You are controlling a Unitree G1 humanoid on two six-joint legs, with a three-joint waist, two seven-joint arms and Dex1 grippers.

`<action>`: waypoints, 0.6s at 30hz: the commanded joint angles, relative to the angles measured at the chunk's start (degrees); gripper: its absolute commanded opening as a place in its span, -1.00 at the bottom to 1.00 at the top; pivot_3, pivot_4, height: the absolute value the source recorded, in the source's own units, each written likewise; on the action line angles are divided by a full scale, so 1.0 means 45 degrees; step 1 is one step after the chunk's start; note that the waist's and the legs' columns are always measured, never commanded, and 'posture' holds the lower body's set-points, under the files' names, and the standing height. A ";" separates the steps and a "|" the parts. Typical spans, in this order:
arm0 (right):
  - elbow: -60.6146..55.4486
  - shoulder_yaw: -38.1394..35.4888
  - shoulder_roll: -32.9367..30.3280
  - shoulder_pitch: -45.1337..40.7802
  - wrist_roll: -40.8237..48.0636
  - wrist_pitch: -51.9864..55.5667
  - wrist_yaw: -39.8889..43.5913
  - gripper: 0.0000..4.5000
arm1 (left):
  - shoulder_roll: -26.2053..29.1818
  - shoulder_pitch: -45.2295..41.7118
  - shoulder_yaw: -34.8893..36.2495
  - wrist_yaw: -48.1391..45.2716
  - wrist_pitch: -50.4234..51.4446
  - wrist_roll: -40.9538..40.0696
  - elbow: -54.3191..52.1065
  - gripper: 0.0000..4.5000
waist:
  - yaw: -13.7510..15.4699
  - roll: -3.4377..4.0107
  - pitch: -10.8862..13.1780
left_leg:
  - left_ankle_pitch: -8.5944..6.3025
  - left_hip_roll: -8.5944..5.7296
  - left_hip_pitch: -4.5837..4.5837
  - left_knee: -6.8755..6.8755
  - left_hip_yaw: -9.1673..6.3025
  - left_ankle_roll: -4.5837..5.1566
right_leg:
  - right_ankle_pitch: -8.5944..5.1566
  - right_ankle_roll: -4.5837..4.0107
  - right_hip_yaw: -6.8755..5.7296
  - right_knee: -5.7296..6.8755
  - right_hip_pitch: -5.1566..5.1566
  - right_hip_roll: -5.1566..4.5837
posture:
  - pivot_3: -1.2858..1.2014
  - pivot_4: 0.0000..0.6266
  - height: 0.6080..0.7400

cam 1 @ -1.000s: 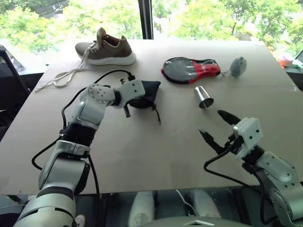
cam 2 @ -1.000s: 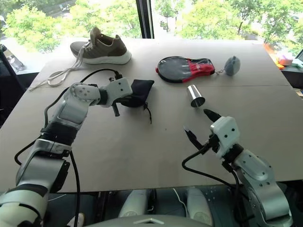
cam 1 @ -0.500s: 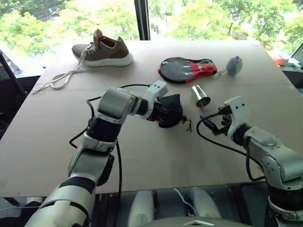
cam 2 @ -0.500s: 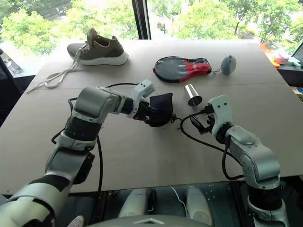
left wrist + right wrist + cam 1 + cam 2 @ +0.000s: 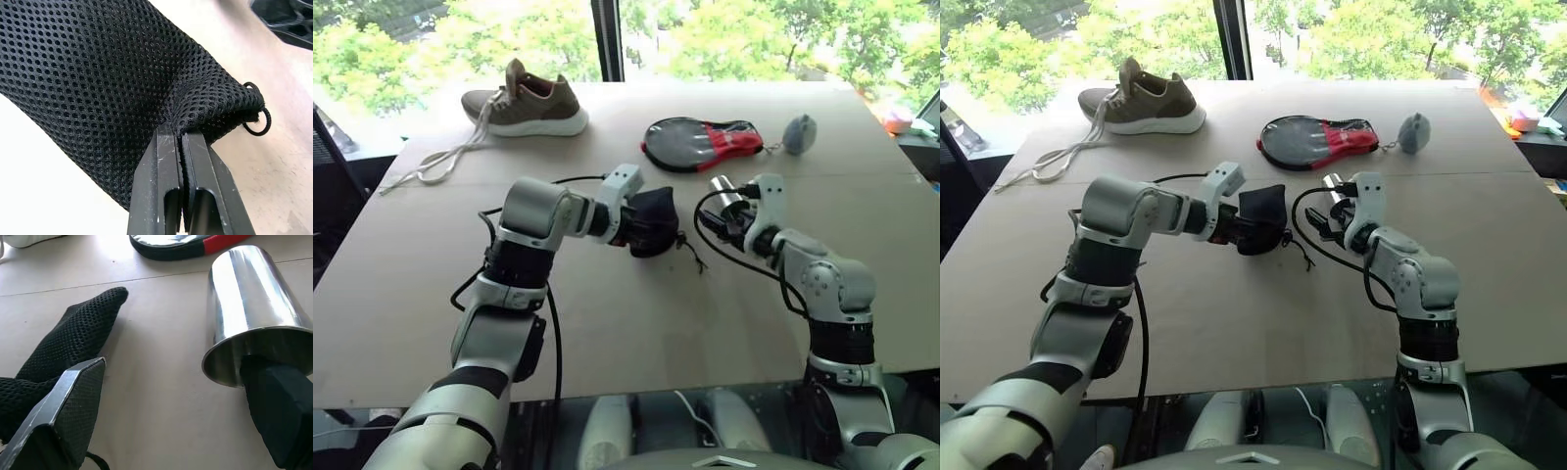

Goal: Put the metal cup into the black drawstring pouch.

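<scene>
The black drawstring pouch [image 5: 652,217] is a mesh bag near the table's middle, and its cord [image 5: 689,251] trails onto the board. My left gripper [image 5: 176,131] is shut on a pinch of the pouch's fabric. The metal cup [image 5: 247,308] lies on its side just right of the pouch, its open mouth facing my right gripper [image 5: 719,209]. That gripper is open and astride the cup's left wall. One of its fingers [image 5: 274,396] sits in the mouth, the other [image 5: 73,401] toward the pouch. Whether the finger touches the rim I cannot tell.
A brown shoe [image 5: 530,102] with long white laces [image 5: 440,162] stands at the far left. A black-and-red paddle-shaped case [image 5: 703,143] and a grey fuzzy ball [image 5: 800,134] lie behind the cup. The tabletop [image 5: 636,323] is brown board, with its front edge close to me.
My left gripper carried the pouch to the right, toward the cup, and rolled over. My right gripper, still open, went forward from the table's near right up to the cup's mouth.
</scene>
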 commanded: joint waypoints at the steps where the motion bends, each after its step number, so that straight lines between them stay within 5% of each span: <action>1: 0.0692 -0.0327 0.0088 -0.0660 -0.0173 -0.1020 -0.0171 1.00 | 0.0078 -0.0093 0.0351 0.0406 -0.0073 -0.0312 -0.0614 -0.99 | -0.0021 0.0004 0.0002 | 0.0002 0.0000 -0.0007 -0.0007 0.0001 -0.0003 | 0.0000 0.0000 0.0003 0.0006 -0.0015 0.0000 | 0.03 -0.52 1.00; 4: 0.1514 -0.0352 0.0087 -0.1008 -0.0403 -0.1688 -0.0173 0.63 | 0.0115 0.0100 0.0461 0.0702 -0.0271 -0.0452 -0.0844 -1.00 | -0.0034 0.0014 0.0009 | 0.0009 0.0003 -0.0025 -0.0013 0.0001 -0.0015 | 0.0000 -0.0001 0.0001 0.0009 -0.0034 0.0004 | 0.03 -0.52 1.00; 12: 0.2150 -0.0008 -0.0014 -0.0843 -0.0839 -0.3898 0.0694 -0.96 | -0.0422 -0.0131 0.1195 0.1498 -0.0028 -0.0903 -0.0133 -1.00 | -0.0035 0.0022 0.0013 | 0.0036 0.0003 -0.0142 0.0004 0.0004 -0.0060 | 0.0003 0.0000 0.0004 0.0024 -0.0139 0.0003 | 0.03 -0.52 1.00; 18: -0.3610 0.0195 -0.0726 0.2260 0.1201 -0.2549 0.2090 -0.99 | -0.1222 -0.1212 0.1915 0.2098 -0.0375 -0.0977 0.1953 -1.00 | 0.0089 0.0030 0.0021 | 0.0034 -0.0018 -0.0177 0.0001 -0.0022 -0.0060 | 0.0000 0.0005 -0.0027 -0.0005 -0.0141 -0.0014 | 0.03 -0.52 1.00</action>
